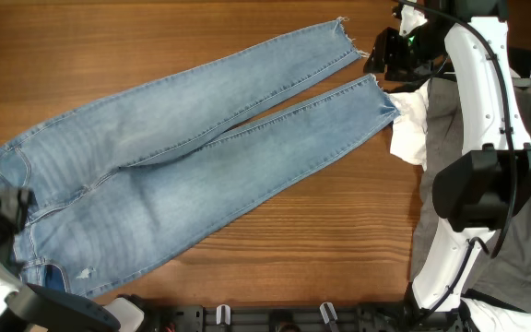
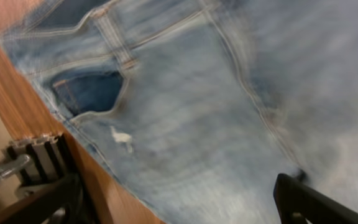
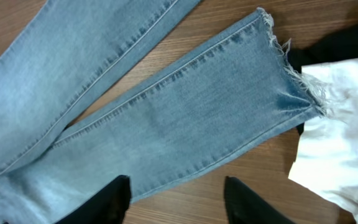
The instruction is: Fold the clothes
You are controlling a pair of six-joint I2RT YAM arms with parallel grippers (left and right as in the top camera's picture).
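Frayed light-blue jeans (image 1: 182,138) across wooden table (image 1: 321,212)

Light-blue faded jeans (image 1: 182,152), white garment (image 1: 411,129), grey trousers (image 1: 524,231), brown wood-grain table (image 1: 321,221).

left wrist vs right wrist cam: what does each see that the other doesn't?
Left wrist only: the waist end of the jeans, with a pocket opening, a small rip and a metal bracket at the table edge. Right wrist only: the frayed hem of one leg, touching a white garment, with a black garment beside it. Both: light-blue denim on the wooden table, with the left gripper and right gripper open above it.
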